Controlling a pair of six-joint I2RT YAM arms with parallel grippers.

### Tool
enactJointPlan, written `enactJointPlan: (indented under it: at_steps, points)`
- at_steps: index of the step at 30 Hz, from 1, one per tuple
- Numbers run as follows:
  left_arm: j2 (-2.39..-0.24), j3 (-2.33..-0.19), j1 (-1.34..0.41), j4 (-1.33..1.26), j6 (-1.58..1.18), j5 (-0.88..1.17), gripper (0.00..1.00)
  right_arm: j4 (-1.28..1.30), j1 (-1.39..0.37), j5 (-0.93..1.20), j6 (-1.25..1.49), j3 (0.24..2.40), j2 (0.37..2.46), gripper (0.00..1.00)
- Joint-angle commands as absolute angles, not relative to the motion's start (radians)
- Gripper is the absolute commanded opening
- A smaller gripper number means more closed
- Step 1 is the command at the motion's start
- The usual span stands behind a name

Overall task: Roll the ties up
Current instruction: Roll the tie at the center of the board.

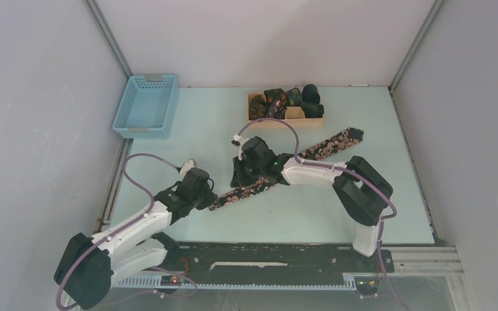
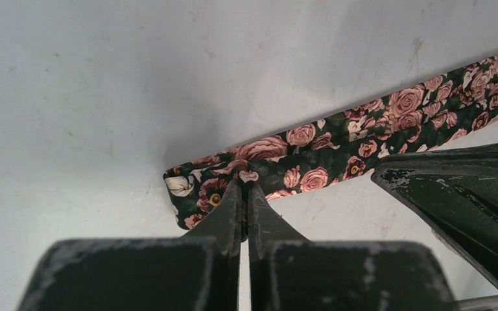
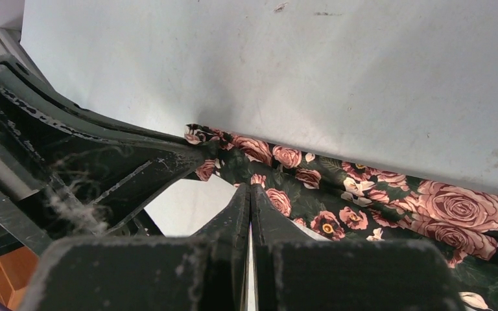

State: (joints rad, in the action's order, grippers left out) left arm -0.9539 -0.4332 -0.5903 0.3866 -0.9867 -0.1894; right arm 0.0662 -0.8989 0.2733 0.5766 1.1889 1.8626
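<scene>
A long dark tie (image 1: 327,146) with pink roses lies slanted across the table, its narrow end nearest the arms. My left gripper (image 1: 213,199) is shut on that narrow end; in the left wrist view its tips (image 2: 246,184) pinch the puckered edge of the tie (image 2: 363,139). Just up the tie, my right gripper (image 1: 241,180) is also shut, its tips (image 3: 250,189) on the near edge of the tie (image 3: 376,194). Several small dark rolled ties (image 1: 279,98) sit in a wooden tray.
The wooden tray (image 1: 295,115) stands at the back centre. A blue plastic basket (image 1: 146,107) sits at the back left. White walls enclose the table on three sides. The two grippers are close together, the left one's fingers (image 3: 136,172) showing in the right wrist view.
</scene>
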Motion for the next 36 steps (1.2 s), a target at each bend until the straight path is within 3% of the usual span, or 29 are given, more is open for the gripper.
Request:
enactJointPlan:
  at_steps: [1, 4, 9, 13, 25, 30, 36]
  points:
    - [-0.981, -0.469, -0.601, 0.314, -1.000, -0.168, 0.00, 0.024, -0.893, 0.263, 0.582, 1.186, 1.828, 0.00]
    - [-0.994, -0.454, -0.604, 0.268, -0.999, -0.147, 0.04, 0.026, -0.895, 0.261, 0.580, 1.186, 1.834, 0.00]
    - [-1.003, -0.438, -0.611, 0.228, -1.001, -0.138, 0.35, 0.023, -0.897, 0.259, 0.578, 1.186, 1.838, 0.00]
    - [-0.994, -0.419, -0.614, 0.220, -1.010, -0.138, 0.44, 0.020, -0.899, 0.259, 0.576, 1.185, 1.842, 0.00]
    - [-0.898, -0.329, -0.614, 0.198, -1.055, -0.152, 0.28, 0.010, -0.921, 0.269, 0.573, 1.185, 1.855, 0.00]
    - [-0.870, -0.297, -0.614, 0.178, -1.064, -0.155, 0.13, -0.014, -0.932, 0.299, 0.569, 1.187, 1.870, 0.00]
    - [-0.868, -0.283, -0.614, 0.167, -1.065, -0.156, 0.02, -0.024, -0.947, 0.348, 0.572, 1.196, 1.903, 0.01]
